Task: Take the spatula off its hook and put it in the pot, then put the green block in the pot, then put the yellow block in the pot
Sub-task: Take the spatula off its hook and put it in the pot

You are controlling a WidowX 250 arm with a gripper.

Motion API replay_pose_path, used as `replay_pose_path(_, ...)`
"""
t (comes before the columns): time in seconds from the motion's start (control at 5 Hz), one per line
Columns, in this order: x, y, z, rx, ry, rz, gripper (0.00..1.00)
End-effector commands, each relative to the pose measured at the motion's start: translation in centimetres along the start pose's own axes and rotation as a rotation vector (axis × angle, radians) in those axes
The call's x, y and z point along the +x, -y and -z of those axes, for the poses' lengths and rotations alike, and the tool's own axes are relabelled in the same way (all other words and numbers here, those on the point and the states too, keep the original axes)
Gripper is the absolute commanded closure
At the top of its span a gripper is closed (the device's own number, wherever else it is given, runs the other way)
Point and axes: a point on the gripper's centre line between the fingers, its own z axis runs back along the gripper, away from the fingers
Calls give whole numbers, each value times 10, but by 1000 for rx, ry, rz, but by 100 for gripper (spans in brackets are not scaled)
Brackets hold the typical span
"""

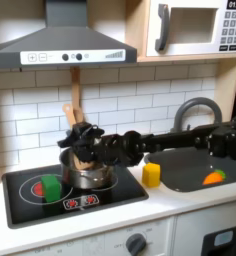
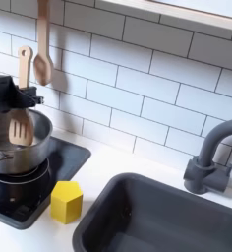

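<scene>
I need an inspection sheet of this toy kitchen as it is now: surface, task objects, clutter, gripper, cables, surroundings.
Surface: black stovetop, white counter.
Job's things: light wooden slotted spatula head down over the shiny steel pot; green block on the stovetop; yellow block beside the pot.
Clutter: small orange piece in the dark sink.
Gripper: black gripper at the spatula handle; grip unclear.
Cables: nothing seen.
Surroundings: wooden spoon hanging, grey faucet, microwave.

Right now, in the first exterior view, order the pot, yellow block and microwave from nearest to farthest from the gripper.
1. Pot, directly under the gripper.
2. Yellow block, on the counter to the first exterior view's right.
3. Microwave, high at upper right.
</scene>
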Motion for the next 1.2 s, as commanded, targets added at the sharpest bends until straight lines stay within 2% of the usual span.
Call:
replay_pose_path(0.0,3,-6,-1,46,-36,14,0)
replay_pose_path(0.2,4,-5,-4,30,-36,12,0)
replay_pose_path(0.4,15,4,-11,-12,-25,19,0)
replay_pose_path(0.6,32,7,-31,-31,-2,20,0)
replay_pose_path(0.8,41,3,-54,-18,-54,5,0)
replay_pose_path(1.0,44,6,-74,39,-198,30,0)
